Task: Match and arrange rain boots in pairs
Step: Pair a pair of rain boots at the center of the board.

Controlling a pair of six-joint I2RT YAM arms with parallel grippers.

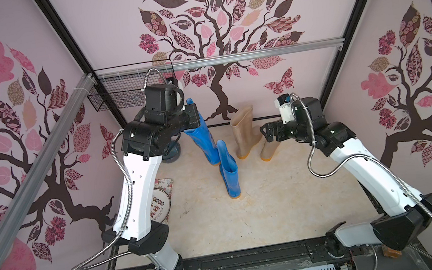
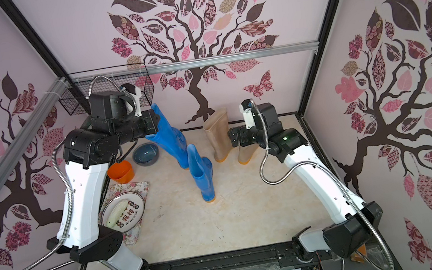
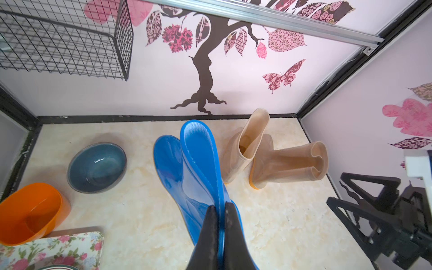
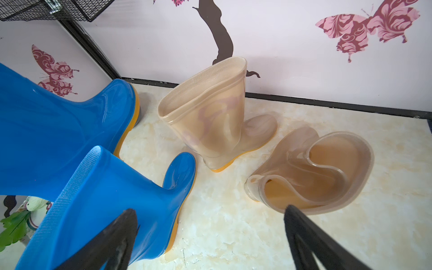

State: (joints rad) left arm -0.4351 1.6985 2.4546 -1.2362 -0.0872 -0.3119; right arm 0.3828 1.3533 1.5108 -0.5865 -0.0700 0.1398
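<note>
My left gripper [image 1: 191, 111] [image 3: 221, 207] is shut on the top rim of a bright blue rain boot [image 1: 201, 135] [image 3: 187, 163], which hangs tilted near the back of the table. The second blue boot [image 1: 229, 171] [image 4: 112, 201] stands upright in front of it. To their right stand two translucent beige boots: one upright [image 1: 243, 134] [image 4: 210, 121], the other [image 1: 268, 149] [image 4: 315, 170] with its shaft bent over and dented. My right gripper [image 1: 265, 134] [image 4: 209, 208] hovers open above that bent boot, holding nothing.
A grey-blue bowl [image 2: 146, 155] and an orange cup [image 2: 120, 172] sit at the back left beside the held boot. A floral tray [image 2: 142, 187] with a plate lies under my left arm. A wire basket [image 1: 128, 87] hangs on the back wall.
</note>
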